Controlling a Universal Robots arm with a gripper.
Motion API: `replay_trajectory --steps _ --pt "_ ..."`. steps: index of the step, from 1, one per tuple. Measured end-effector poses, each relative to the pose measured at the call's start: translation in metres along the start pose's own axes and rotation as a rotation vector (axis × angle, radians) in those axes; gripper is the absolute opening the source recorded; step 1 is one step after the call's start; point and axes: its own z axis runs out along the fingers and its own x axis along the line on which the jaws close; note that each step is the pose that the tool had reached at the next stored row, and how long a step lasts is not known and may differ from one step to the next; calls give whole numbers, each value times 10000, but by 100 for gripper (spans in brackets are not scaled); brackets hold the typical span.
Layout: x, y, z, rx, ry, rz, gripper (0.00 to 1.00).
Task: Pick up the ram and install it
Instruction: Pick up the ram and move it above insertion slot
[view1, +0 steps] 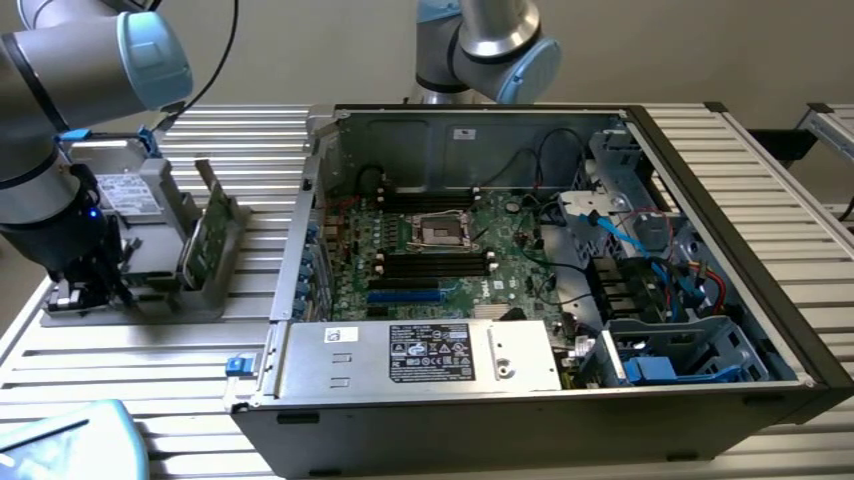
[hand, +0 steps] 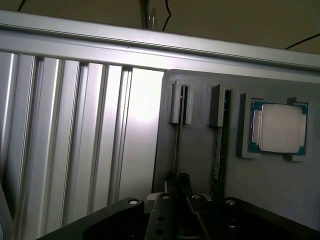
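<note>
The gripper (view1: 91, 288) (hand: 177, 181) is positioned low over a grey holder (view1: 174, 300), which is set on the slatted table (view1: 134, 365) at 9 o'clock of the open computer case (view1: 467, 135) in the exterior view. The ram (hand: 177, 142) is seen edge-on, stood upright in 1 of 2 holder slots, with its near end lying between the jaws; whether it is pinched cannot be told. A processor chip (hand: 280, 127) is seated in the holder beside the 2nd slot. A green board is stood upright at the holder's 3 o'clock end.
</note>
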Motion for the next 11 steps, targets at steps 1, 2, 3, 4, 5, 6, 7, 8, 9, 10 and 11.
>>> replay_trajectory --steps 1,2,3,4,5,6,7,8,9,10,11 --pt "0 0 0 -6 -1 0 13" --pt "0 0 1 -9 -1 0 13" --pt "0 0 0 -15 -2 1 13" --pt "0 0 0 -20 -2 1 13" --pt "0 0 0 -23 -3 2 13" --pt "0 0 1 -24 -3 2 13" --pt "0 0 1 -25 -3 2 13" --pt "0 0 1 -25 -3 2 13" --pt "0 0 1 -25 -3 2 13" --pt "0 0 1 -25 -3 2 13" --pt "0 0 1 -26 -3 2 13"
